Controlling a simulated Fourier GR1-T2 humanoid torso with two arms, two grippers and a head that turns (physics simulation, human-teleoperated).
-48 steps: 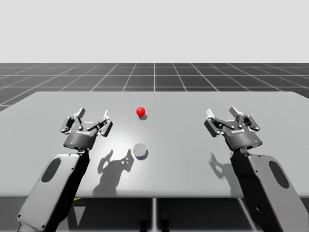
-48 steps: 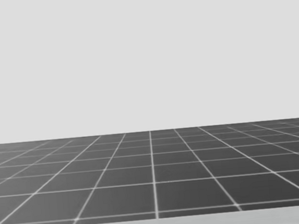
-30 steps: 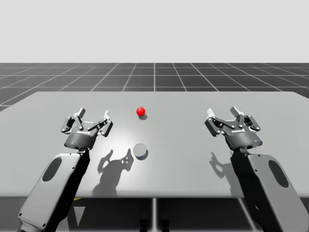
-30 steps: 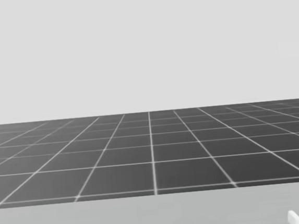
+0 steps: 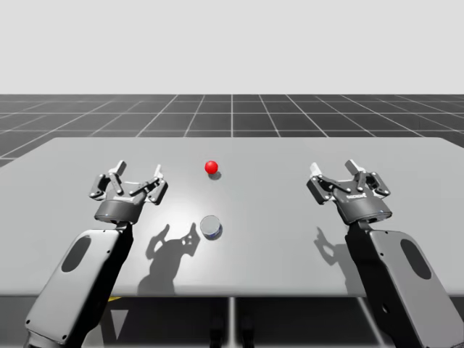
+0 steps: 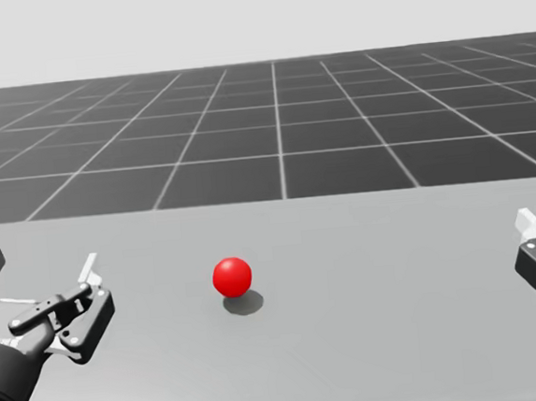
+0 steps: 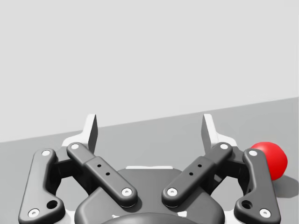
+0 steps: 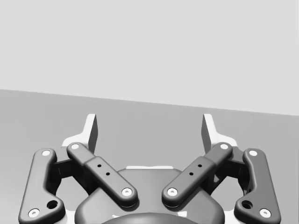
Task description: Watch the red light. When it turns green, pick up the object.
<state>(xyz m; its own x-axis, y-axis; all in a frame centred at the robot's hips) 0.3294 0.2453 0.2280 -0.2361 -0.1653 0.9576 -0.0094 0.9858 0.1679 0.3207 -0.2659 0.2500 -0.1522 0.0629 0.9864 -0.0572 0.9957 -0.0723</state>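
**Operator:** What colour is the light, and where does it sit?

**Spotter:** Your red light [image 5: 211, 167] is a small red ball resting on the grey bench [image 5: 290, 217], towards the far side and a little left of the middle. In your head view it sits ahead of you with a soft shadow just beneath it. From your left wrist view it lies off to one side of the claw, beyond the outer finger linkage.

**Operator:** And the thing to pick up?

**Spotter:** The short grey cylinder [image 5: 211, 226] stands upright on the bench, nearer to you than the red light and almost in line with it. It is between your two arms, closer to the left one and apart from both. Nothing touches it. In your head view you catch just its top rim at the lower edge.

**Operator:** My claws?

**Spotter:** Your left claw [image 5: 127, 180] hangs above the bench to the left of the cylinder, its fingers spread wide with nothing between them. Your right claw [image 5: 335, 172] hangs above the right half of the bench, well apart from the cylinder, fingers likewise spread and holding nothing. Both point away from you, towards the far edge and the dark grid floor [image 5: 232, 112] beyond. Each casts a shadow on the bench nearer to you.
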